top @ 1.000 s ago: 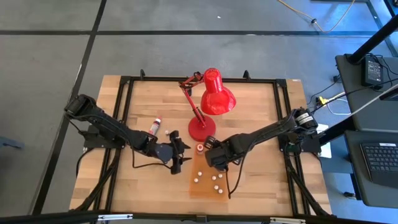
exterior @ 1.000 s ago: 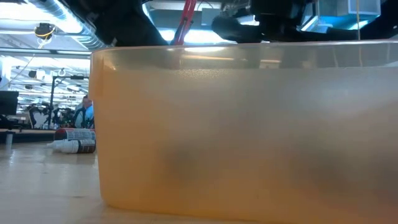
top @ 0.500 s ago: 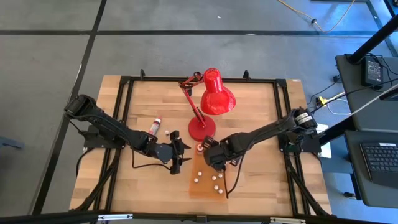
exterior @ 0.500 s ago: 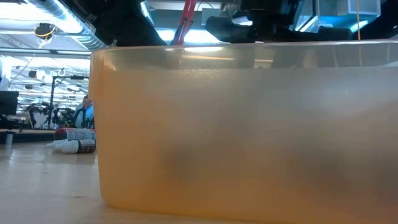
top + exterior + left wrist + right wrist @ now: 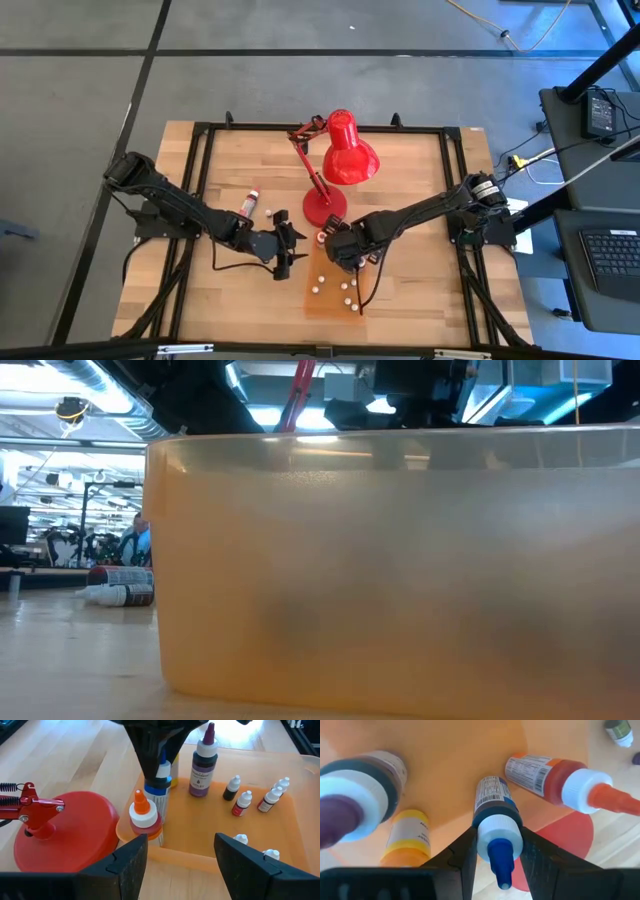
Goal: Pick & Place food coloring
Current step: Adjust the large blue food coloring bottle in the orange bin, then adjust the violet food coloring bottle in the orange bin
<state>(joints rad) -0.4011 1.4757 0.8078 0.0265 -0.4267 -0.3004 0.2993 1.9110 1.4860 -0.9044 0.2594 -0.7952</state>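
My right gripper (image 5: 340, 252) hangs over the far left corner of the orange tray (image 5: 325, 305), shut on a blue food coloring bottle (image 5: 159, 782). Round it stand a red bottle with an orange cap (image 5: 145, 817), a purple one (image 5: 202, 762) and a yellow one (image 5: 410, 837). Several tiny white-capped dropper bottles (image 5: 243, 802) stand farther along the tray floor. My left gripper (image 5: 180, 865) waits just left of the tray, open and pointing at it, with nothing between its fingers. My right gripper pinches the blue bottle at its white collar (image 5: 497, 827), just under the blue tip, between its two fingers. The fingers come from above, pointing steeply down. The bottle hangs upright below them; whether its base rests on the tray floor I cannot tell.
A red desk lamp (image 5: 340, 160) has its round base (image 5: 65, 835) right beside the tray's far left corner. Two more bottles lie on the wood at the far left (image 5: 249, 203). In the low view the tray's near wall (image 5: 400, 560) hides nearly everything behind it.
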